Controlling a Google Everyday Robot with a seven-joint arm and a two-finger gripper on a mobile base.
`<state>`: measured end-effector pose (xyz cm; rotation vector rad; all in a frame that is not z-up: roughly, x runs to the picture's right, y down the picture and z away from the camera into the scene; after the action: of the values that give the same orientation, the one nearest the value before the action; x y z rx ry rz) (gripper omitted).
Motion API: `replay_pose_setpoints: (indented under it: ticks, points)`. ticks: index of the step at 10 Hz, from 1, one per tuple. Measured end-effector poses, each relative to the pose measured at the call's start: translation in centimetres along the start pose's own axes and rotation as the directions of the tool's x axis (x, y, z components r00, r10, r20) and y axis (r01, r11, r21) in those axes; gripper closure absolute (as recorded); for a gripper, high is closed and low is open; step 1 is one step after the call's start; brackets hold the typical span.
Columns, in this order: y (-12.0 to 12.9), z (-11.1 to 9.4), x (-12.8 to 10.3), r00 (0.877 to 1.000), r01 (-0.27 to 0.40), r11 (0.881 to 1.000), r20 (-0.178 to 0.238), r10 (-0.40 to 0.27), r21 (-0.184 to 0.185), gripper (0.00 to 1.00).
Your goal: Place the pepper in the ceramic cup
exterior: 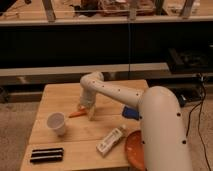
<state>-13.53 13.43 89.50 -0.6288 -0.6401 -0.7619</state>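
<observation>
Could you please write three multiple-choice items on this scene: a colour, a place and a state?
1. What colour is the ceramic cup? A white; B blue; C black.
2. Where is the pepper? A inside the cup; B on the table, between cup and gripper; C off the table altogether.
3. How is the white bottle placed? A upright; B lying flat; C inside the cup.
Answers: 1 A, its wall is plain white; 2 B, it lies on the wood beside the gripper, which is low over the table; 3 B, it lies lengthwise.
</observation>
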Motion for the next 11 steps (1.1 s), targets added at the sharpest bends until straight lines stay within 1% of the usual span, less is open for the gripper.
replay_pose_setpoints:
  ticks: [1,3,4,6,7,8,10,11]
  points:
    - [-0.61,0.22,0.01,1.000,0.025,1.000,0.009,-0.025,0.002,0.33]
    - [-0.47,0.22,0.31,0.999,0.031,0.999,0.012,-0.031,-0.009,0.33]
    - [-0.63,0.24,0.26,0.999,0.036,0.999,0.011,-0.035,-0.008,0.38]
    - [-0.85,0.25,0.17,0.999,0.039,0.999,0.011,-0.038,-0.007,0.57]
    - [-0.83,0.21,0.25,0.999,0.036,0.999,0.011,-0.036,-0.006,0.69]
    - [-0.79,0.21,0.29,0.999,0.035,0.999,0.012,-0.035,-0.006,0.76]
    - [-0.86,0.32,0.26,0.999,0.036,0.999,0.012,-0.036,-0.007,0.94]
    - [-0.87,0.36,0.27,0.999,0.037,0.999,0.013,-0.037,-0.008,0.96]
